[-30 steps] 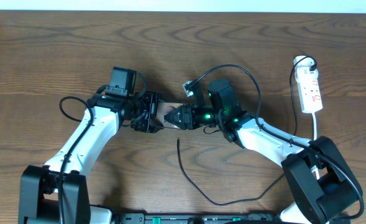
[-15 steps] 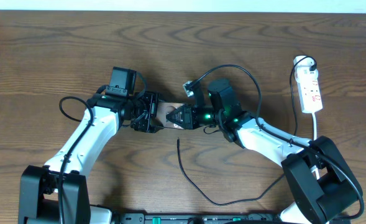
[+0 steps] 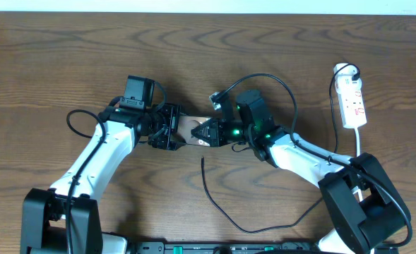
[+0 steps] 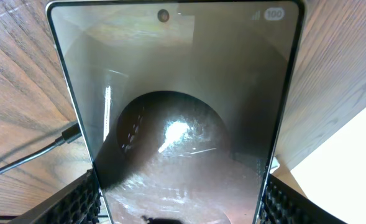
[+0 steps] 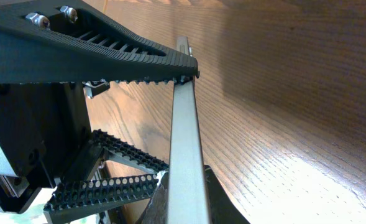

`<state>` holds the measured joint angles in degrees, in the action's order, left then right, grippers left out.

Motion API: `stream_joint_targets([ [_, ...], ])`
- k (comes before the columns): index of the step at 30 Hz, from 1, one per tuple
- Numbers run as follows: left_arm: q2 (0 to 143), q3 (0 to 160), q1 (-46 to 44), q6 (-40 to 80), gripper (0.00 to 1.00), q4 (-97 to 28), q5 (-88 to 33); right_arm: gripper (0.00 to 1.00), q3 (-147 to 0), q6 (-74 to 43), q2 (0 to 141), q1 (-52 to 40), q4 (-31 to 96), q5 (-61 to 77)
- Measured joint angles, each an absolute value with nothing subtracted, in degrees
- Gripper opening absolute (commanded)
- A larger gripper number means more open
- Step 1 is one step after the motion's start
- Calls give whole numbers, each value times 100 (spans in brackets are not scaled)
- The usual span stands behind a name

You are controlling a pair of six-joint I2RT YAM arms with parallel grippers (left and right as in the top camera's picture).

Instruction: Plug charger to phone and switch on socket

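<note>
The phone (image 3: 189, 128) is held above the table between my two grippers. My left gripper (image 3: 171, 131) is shut on one end of it. In the left wrist view the glossy dark screen (image 4: 183, 112) fills the frame between the jaws (image 4: 179, 202). My right gripper (image 3: 206, 132) is shut on the other end. The right wrist view shows the phone edge-on (image 5: 184, 124) rising from its jaws (image 5: 186, 202). The charger cable (image 3: 225, 215) lies loose on the table with its connector tip (image 3: 203, 160) just below the phone. The white socket (image 3: 354, 99) lies at the far right.
The charger's cable loops along the front of the table and runs up the right side to the socket's top end (image 3: 345, 70). A stretch of it shows in the left wrist view (image 4: 21, 163). The left gripper's ribbed fingers (image 5: 108, 56) appear in the right wrist view.
My right gripper has closed on the phone. The left arm, the cable and the socket have not moved.
</note>
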<state>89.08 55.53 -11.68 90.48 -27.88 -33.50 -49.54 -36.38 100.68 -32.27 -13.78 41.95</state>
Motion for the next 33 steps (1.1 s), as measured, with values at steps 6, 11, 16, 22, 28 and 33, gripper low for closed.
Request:
stream_joint_targets([
  [6, 8903, 5553, -1168, 9019, 84, -2749, -3354, 1, -4952, -3583, 10088, -3234, -1352, 4213],
  [11, 8901, 5553, -1160, 8746, 84, -2432, -3579, 1, -4952, -3586, 10088, -3186, -1352, 4195],
  [16, 8899, 5553, -1094, 8381, 84, -1791, -4062, 1, -4952, -3586, 10088, -2976, -1350, 4320],
  [22, 8886, 5553, -1059, 7636, 84, -1114, -4724, 1, -4952, -3844, 10088, -2539, -1352, 4550],
  [28, 8882, 5553, -1059, 6984, 84, -408, -5623, 1, -4952, -4206, 10088, -2060, -1354, 4574],
  [33, 8879, 5553, -1059, 6517, 85, -137, -6243, 1, -4952, -4982, 10088, -1691, -1387, 4560],
])
